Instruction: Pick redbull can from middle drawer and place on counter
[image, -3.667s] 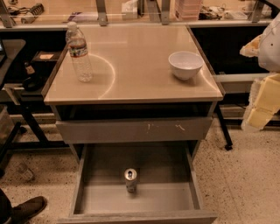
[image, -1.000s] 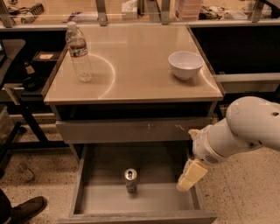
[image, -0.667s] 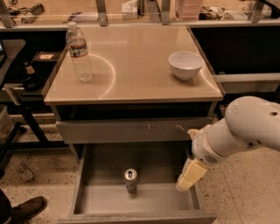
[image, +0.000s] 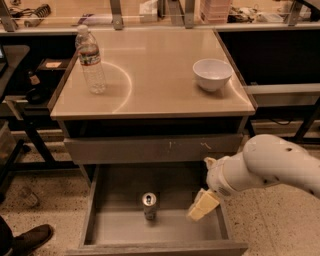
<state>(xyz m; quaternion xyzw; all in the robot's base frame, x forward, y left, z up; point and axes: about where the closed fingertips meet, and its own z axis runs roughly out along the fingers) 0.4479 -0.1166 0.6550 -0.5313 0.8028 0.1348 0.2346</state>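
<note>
Grey metal middle drawer (image: 120, 227) is open, with the redbull can (image: 149, 205) upright on its floor near centre, silver top up. My gripper (image: 202, 205) - cream-coloured tip - hangs over the drawer's right side, just right of the can and not touching it. The claw is wide apart. My white arm (image: 270, 167) comes in from the right. On the counter (image: 160, 65) above: 1 water bottle (image: 91, 60) upright at left, 1 white bowl (image: 212, 75) at right, well apart. Scratched drawer front (image: 155, 148) sits shut under the counter. 1 shoe (image: 30, 239) at lower left.
</note>
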